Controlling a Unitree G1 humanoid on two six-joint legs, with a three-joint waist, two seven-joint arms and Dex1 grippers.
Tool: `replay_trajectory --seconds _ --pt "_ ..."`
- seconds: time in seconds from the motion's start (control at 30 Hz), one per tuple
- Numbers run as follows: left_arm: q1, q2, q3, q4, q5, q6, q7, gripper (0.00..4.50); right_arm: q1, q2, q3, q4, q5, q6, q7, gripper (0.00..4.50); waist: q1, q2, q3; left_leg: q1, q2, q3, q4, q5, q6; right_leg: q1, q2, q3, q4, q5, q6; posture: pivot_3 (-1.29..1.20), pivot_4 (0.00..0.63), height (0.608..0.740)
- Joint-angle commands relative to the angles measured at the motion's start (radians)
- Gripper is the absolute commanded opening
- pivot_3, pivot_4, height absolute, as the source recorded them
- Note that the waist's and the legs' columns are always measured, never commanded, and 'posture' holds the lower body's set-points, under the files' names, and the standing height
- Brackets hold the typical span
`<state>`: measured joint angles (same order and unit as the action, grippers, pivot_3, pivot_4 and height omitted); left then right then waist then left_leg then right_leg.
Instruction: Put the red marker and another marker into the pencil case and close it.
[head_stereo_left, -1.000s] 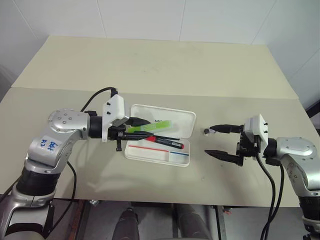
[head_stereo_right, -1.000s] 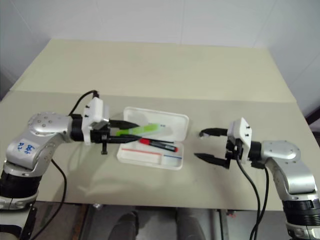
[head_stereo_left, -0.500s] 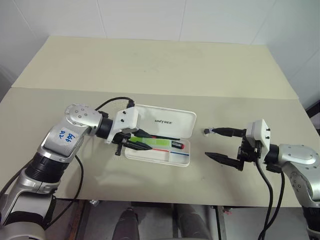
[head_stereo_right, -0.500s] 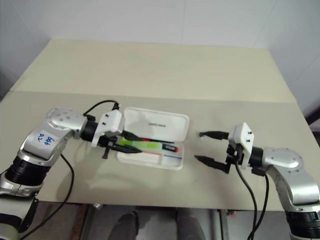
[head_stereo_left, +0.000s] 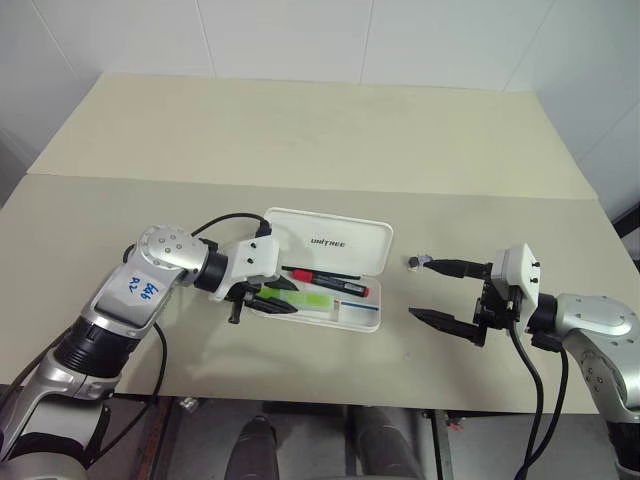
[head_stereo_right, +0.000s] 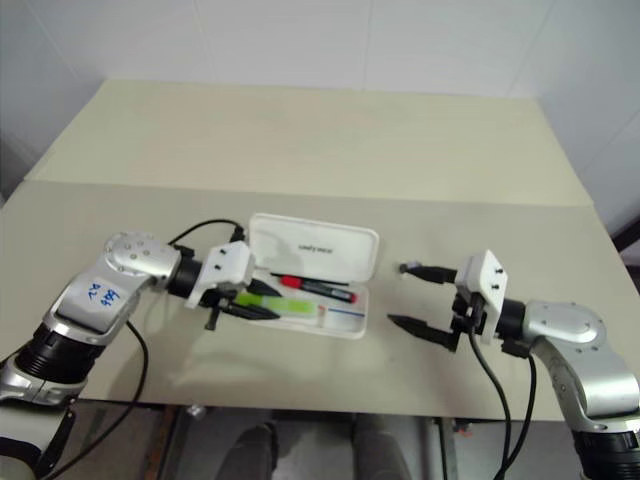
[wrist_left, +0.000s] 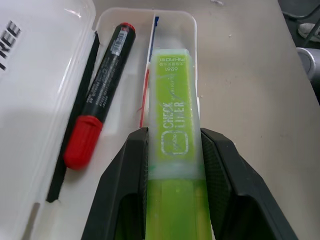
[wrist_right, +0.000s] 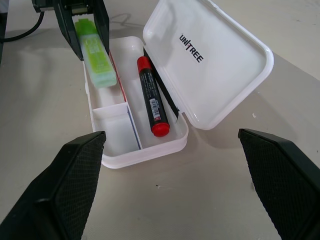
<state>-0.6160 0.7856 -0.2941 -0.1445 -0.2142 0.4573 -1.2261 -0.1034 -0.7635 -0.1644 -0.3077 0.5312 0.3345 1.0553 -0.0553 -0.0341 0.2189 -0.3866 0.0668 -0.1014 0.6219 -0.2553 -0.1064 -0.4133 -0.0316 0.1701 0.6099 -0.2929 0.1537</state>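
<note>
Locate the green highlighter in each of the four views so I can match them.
Left eye: green highlighter in the case's near compartment, between the left gripper's fingers.
Right eye: same spot.
Left wrist: centre, clamped between the black fingers.
Right wrist: upper left.
Shared landmark: the red marker lying alongside.

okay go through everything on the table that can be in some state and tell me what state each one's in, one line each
pencil case: open, lid tilted back, on the table.
red marker: capped, lying in the case's tray beside the lid.
green highlighter: gripped by the left gripper, lowered into the tray, not released.
left gripper: shut on the highlighter.
right gripper: open, holding nothing, apart from the case.
</note>
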Motion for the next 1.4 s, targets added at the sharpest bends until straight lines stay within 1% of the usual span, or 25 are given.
replay_trajectory --seconds 0.03,0.07,0.13,0.33,0.47,0.57,0.7,0.77,0.87,0.97,1.07,1.13,1.23,1.4 --pt "-0.001 -0.005 0.01 -0.027 0.008 -0.001 0.011 1.47 -0.01 -0.011 -0.022 -0.023 0.018 0.003 -0.003 4.5 0.0 0.0 0.0 0.0 0.0 0.0 0.0 0.0 0.0 0.0 0.0 0.0 0.0 0.0 0.0 0.0 0.15 0.74" --pt "-0.001 -0.005 0.01 -0.029 0.007 0.003 0.012 1.88 -0.011 -0.011 -0.022 -0.023 0.018 0.003 -0.003 4.5 0.0 0.0 0.0 0.0 0.0 0.0 0.0 0.0 0.0 0.0 0.0 0.0 0.0 0.0 0.0 0.0 0.15 0.74" --pt "0.003 -0.007 0.01 -0.037 0.001 0.011 0.012 2.42 -0.012 -0.012 -0.022 -0.021 0.016 0.003 -0.002 4.5 0.0 0.0 0.0 0.0 0.0 0.0 0.0 0.0 0.0 0.0 0.0 0.0 0.0 0.0 0.0 0.0 0.15 0.74" --pt "0.006 -0.017 0.018 -0.046 -0.007 0.025 0.026 4.41 -0.012 -0.018 -0.023 -0.013 0.009 0.008 -0.003 4.5 0.0 0.0 0.0 0.0 0.0 0.0 0.0 0.0 0.0 0.0 0.0 0.0 0.0 0.0 0.001 0.0 0.15 0.74" --pt "0.004 -0.032 0.033 -0.035 -0.003 0.004 0.045 4.46 -0.035 -0.021 -0.017 0.032 -0.024 0.005 -0.016 4.5 0.0 0.0 0.0 0.0 0.0 0.0 0.001 0.0 0.0 0.0 0.0 0.0 0.001 0.0 0.001 0.0 0.15 0.74" --pt "0.002 -0.065 0.067 -0.013 -0.032 -0.052 0.048 4.46 -0.075 -0.029 0.004 0.121 -0.088 -0.033 -0.019 4.5 0.0 0.0 0.0 0.0 0.0 0.0 0.003 0.0 0.0 0.001 0.0 0.0 0.0 0.0 0.0 0.0 0.15 0.74" --pt "0.019 -0.047 0.094 -0.011 -0.065 -0.05 0.006 4.46 -0.168 -0.057 0.043 0.265 -0.134 -0.072 0.06 4.5 -0.005 0.0 0.0 0.0 0.0 0.0 0.005 0.0 0.0 0.001 0.0 0.0 0.001 0.0 0.0 0.0 0.15 0.74" --pt "0.029 -0.048 0.111 -0.01 -0.083 -0.045 0.002 4.46 -0.245 -0.058 0.077 0.365 -0.157 -0.109 0.113 4.5 -0.009 0.0 0.0 0.001 0.0 0.001 0.005 0.0 0.0 0.002 0.0 0.0 0.001 0.0 -0.001 0.0 0.15 0.74" --pt "0.052 -0.054 0.144 -0.007 -0.114 -0.081 -0.021 4.46 -0.397 -0.038 0.137 0.579 -0.201 -0.175 0.207 4.5 -0.014 0.001 0.0 0.001 0.0 0.001 0.006 0.0 0.0 0.003 0.0 0.001 0.001 0.001 0.0 0.0 0.15 0.74" --pt "0.095 -0.072 0.212 -0.016 -0.207 -0.08 -0.051 4.46 -0.521 -0.018 0.185 0.78 -0.249 -0.256 0.285 4.5 -0.022 0.001 0.0 0.001 0.0 0.001 0.006 0.0 0.0 0.003 0.0 0.001 0.001 0.001 0.0 0.0 0.15 0.74" --pt "0.153 -0.056 0.264 -0.034 -0.256 -0.101 -0.079 4.46 -0.63 0.013 0.214 0.964 -0.281 -0.315 0.355 4.5 -0.027 0.001 0.001 0.001 0.0 0.001 0.005 0.0 0.001 0.003 0.0 0.001 0.002 0.004 0.005 0.0 0.15 0.74" --pt "0.178 -0.053 0.293 -0.046 -0.279 -0.099 -0.075 4.46 -0.686 0.033 0.224 1.07 -0.3 -0.346 0.393 4.5 -0.031 0.001 0.001 0.001 0.0 0.001 0.005 0.0 0.001 0.002 0.0 0.001 0.003 0.007 0.01 0.0 0.15 0.74" --pt "0.214 -0.056 0.342 -0.068 -0.318 -0.117 -0.075 4.46 -0.745 0.061 0.239 1.196 -0.335 -0.402 0.435 4.5 -0.031 0.002 0.001 0.001 0.0 0.001 0.003 0.0 0.001 0.002 0.0 0.001 0.003 0.006 0.01 0.0 0.15 0.74" --pt "0.254 -0.04 0.371 -0.115 -0.323 -0.105 -0.041 4.46 -0.817 0.113 0.238 1.351 -0.385 -0.47 0.437 4.5 -0.032 0.002 0.001 0.001 0.0 0.001 0.003 0.0 0.001 0.002 0.0 0.0 0.003 0.006 0.01 0.0 0.15 0.74"
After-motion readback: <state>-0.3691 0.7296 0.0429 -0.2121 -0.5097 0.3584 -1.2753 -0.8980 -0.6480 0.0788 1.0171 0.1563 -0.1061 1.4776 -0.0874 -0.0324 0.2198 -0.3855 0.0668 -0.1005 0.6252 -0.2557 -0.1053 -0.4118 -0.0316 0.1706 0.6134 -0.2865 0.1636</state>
